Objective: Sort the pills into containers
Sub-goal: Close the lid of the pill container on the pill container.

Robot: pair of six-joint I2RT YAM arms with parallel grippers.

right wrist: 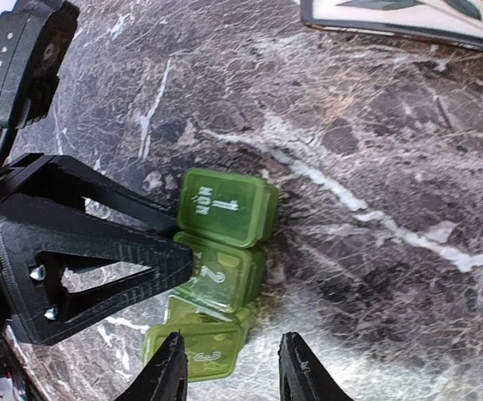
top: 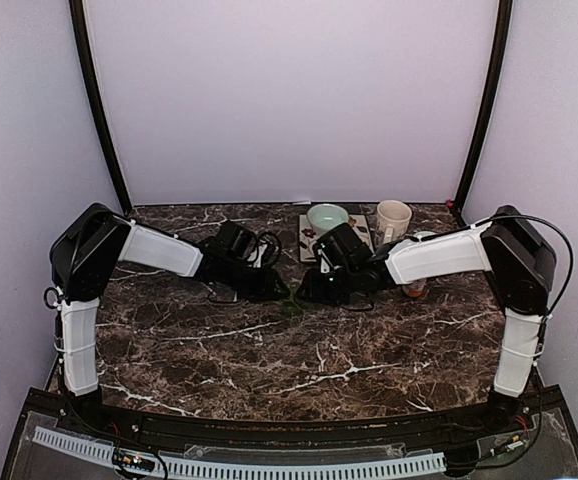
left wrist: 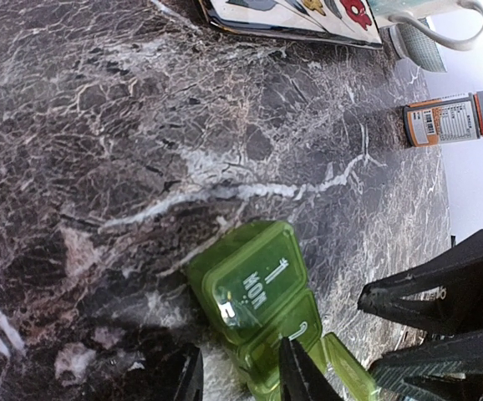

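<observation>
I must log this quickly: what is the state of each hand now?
Left hand: open, jaws either side of the pill box end, not clamping it.
Right hand: open, low over the pill box, holding nothing.

A translucent green pill box [right wrist: 225, 209] is lying on the dark, white-veined marble tabletop [right wrist: 409, 276]. Its row of lidded compartments is running toward the camera, the far lid reading MON and 1, the next 2, the nearest 3. The right fingers [right wrist: 168, 372] are standing apart at the bottom edge, with the nearest compartment sitting partly between them. The black left fingers [right wrist: 99, 276] are reaching in from the left, their tips right at the middle compartment's edge. A picture-printed board [right wrist: 409, 17] is showing at the top right corner.
</observation>
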